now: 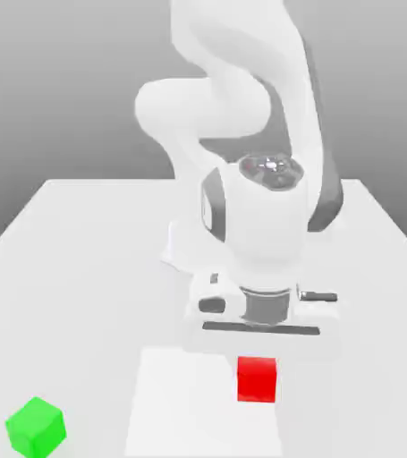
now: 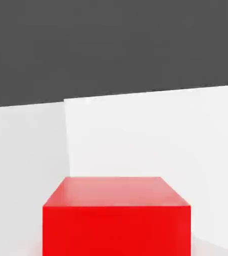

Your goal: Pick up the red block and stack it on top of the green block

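White table [image 1: 81, 268] open toward the exterior view's left, green block [image 1: 36, 427] near its front edge, matte red block [image 1: 257, 379] below the gripper [image 1: 260, 344], well apart from the green.

No text, label, brand, number or sign can be read anywhere. The red block [image 1: 257, 379] and the green block [image 1: 36, 427] have plain, unmarked faces, and the white surface [image 1: 90, 268] bears no writing.
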`<move>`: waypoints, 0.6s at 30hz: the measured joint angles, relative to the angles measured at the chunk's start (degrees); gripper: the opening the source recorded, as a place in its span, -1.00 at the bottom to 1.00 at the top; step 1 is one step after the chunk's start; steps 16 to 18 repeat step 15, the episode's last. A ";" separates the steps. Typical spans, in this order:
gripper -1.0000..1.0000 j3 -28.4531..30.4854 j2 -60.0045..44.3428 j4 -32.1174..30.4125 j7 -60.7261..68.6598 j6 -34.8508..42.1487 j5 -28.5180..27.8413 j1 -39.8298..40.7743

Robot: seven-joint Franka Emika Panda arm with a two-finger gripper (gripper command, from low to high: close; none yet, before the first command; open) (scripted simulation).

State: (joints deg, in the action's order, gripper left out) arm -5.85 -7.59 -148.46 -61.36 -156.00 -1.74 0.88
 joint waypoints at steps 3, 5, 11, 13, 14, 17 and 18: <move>-1.00 4.45 -0.96 4.17 -0.78 3.23 1.68 4.50; -1.00 7.27 -1.67 6.68 -1.31 5.03 2.63 7.32; -1.00 13.08 -10.03 14.07 -1.78 4.19 6.62 15.33; 1.00 13.06 -12.01 14.49 -1.49 2.64 7.27 15.77; 1.00 13.06 -12.01 14.49 -1.49 2.64 7.27 15.77; 1.00 13.06 -12.01 14.49 -1.49 2.64 7.27 15.77; 1.00 13.06 -12.01 14.49 -1.49 2.64 7.27 15.77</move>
